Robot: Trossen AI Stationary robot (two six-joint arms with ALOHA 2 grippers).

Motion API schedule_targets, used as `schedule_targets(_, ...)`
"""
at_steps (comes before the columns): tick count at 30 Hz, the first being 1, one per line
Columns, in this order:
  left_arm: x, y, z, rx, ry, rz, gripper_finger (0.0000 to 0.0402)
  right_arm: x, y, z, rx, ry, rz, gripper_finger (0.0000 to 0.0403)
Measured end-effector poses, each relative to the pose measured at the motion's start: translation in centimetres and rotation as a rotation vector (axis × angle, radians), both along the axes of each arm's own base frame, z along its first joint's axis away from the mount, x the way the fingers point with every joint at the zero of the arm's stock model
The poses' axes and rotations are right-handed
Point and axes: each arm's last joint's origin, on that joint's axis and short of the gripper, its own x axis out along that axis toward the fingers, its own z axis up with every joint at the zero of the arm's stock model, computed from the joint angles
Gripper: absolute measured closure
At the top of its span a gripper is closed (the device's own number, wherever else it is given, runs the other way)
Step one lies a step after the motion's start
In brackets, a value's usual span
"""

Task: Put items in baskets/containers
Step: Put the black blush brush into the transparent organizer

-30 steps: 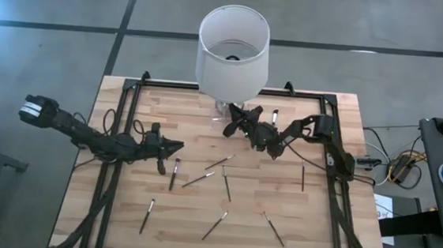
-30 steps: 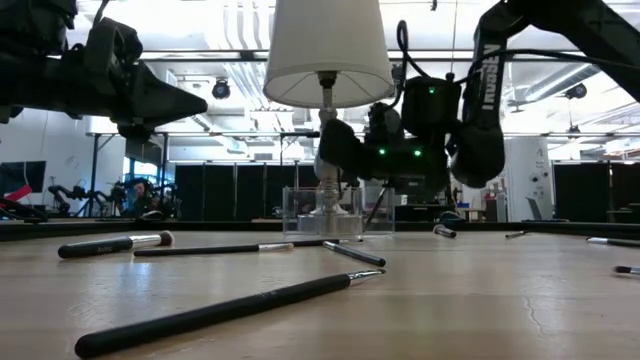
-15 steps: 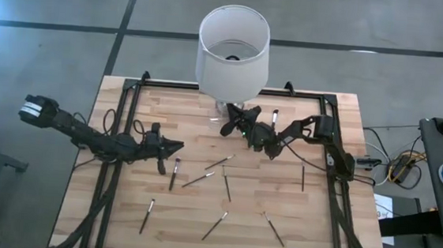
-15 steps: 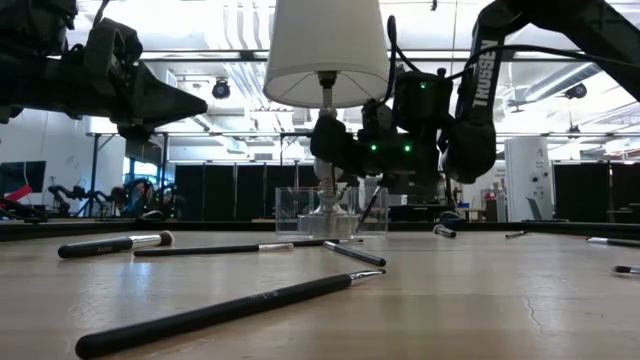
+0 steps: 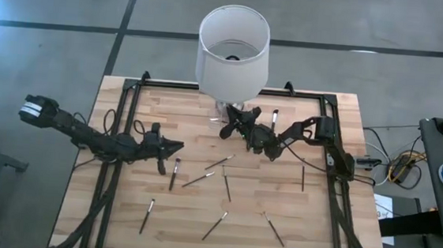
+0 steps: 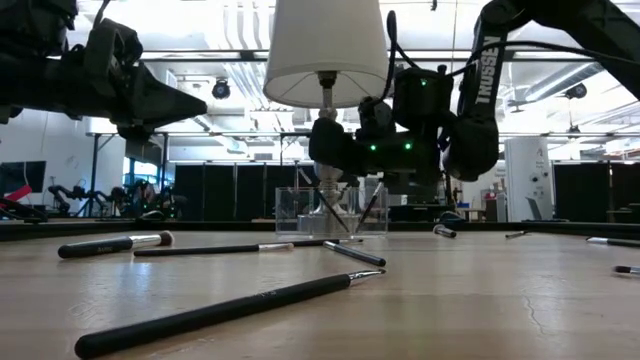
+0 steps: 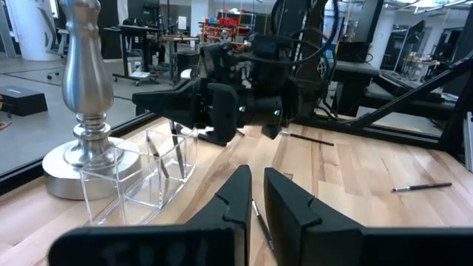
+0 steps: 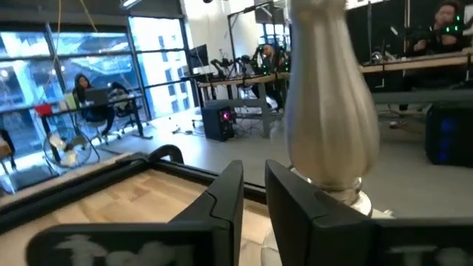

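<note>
Right pincer (image 6: 330, 150) poised over the clear holder (image 6: 332, 210) at the far edge of the worktop (image 5: 199, 209), beside the lamp (image 5: 233, 50); its fingers (image 8: 222, 196) stand narrowly apart with nothing visible between them. Two thin brushes lean inside the holder's compartments (image 7: 151, 166), next to the lamp's silvery base (image 7: 85, 159). Left pincer (image 5: 174, 146) hangs over the worktop's left half, well apart from the holder, fingers (image 7: 240, 196) close together with a narrow gap and nothing seen held; a brush (image 5: 175, 173) lies just beside its tip. Other brushes lie scattered flat on the wood: a group near the centre (image 5: 220, 163), three toward the near edge (image 5: 214, 226), one (image 5: 303, 178) at the right side, and one (image 5: 274, 117) near the right arm. In the low view a long brush (image 6: 215, 313) lies nearest the camera.
</note>
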Motion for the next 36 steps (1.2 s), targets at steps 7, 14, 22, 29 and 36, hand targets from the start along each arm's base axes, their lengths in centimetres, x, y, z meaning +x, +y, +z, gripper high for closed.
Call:
schedule_targets(7, 0.0, -0.1, -0.3, 0.003, 0.028, -0.031, 0.0371, -0.2, 1.8, 2.5, -0.039, 0.222, 0.039, 0.0392)
schedule_targets(14, 0.4, -0.3, 0.2, -0.013, 0.009, -0.090, 0.0399, -2.6, 5.6, 4.4, -0.070, 0.390, 0.209, 0.0394)
schedule_targets(22, 2.8, -1.1, 0.9, 0.021, 0.267, -0.090, 0.0401, -6.8, 10.5, 3.4, 0.011, 0.366, 0.450, 0.0394)
schedule_targets(29, 5.7, -3.7, 0.8, -0.012, 0.588, -0.109, 0.0401, -8.7, 13.8, 2.3, 0.009, 0.401, 0.470, 0.0394)
schedule_targets(36, 8.4, -5.8, -1.2, -0.128, 0.751, -0.074, 0.0393, -9.1, 14.7, 2.2, 0.006, 0.405, 0.477, 0.0394)
